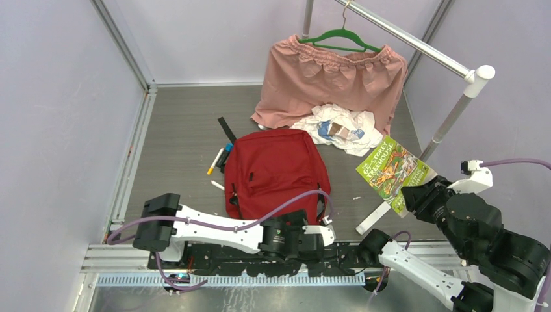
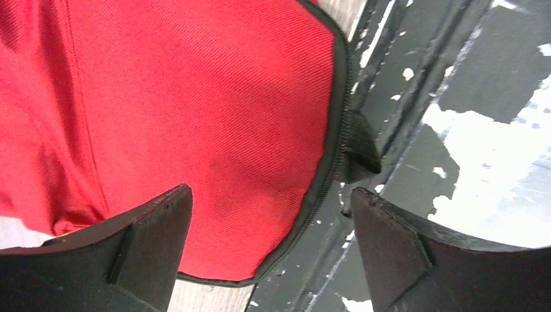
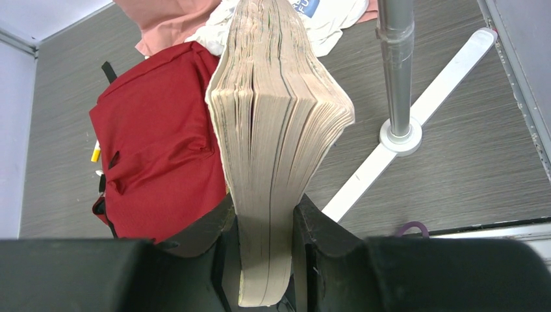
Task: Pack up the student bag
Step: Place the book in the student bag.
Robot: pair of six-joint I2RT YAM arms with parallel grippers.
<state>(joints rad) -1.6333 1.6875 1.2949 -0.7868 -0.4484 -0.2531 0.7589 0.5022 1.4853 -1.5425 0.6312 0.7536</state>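
The dark-red student bag (image 1: 278, 170) lies flat in the middle of the table, zipper trim black. My left gripper (image 1: 328, 224) is open at the bag's near right corner. In the left wrist view the jaws stand apart over the bag's red fabric (image 2: 195, 117) and its black zipper edge (image 2: 331, 162). My right gripper (image 1: 416, 195) is shut on a green paperback book (image 1: 393, 170) and holds it raised to the right of the bag. The right wrist view shows the book's page edges (image 3: 279, 117) clamped between the fingers, with the bag (image 3: 162, 143) below left.
A pale pink garment (image 1: 328, 78) hangs on a green hanger from a rail. A white cloth (image 1: 341, 128) lies behind the bag. Pens (image 1: 217, 160) lie left of the bag. The rail's post and white foot (image 1: 390, 208) stand right of the bag.
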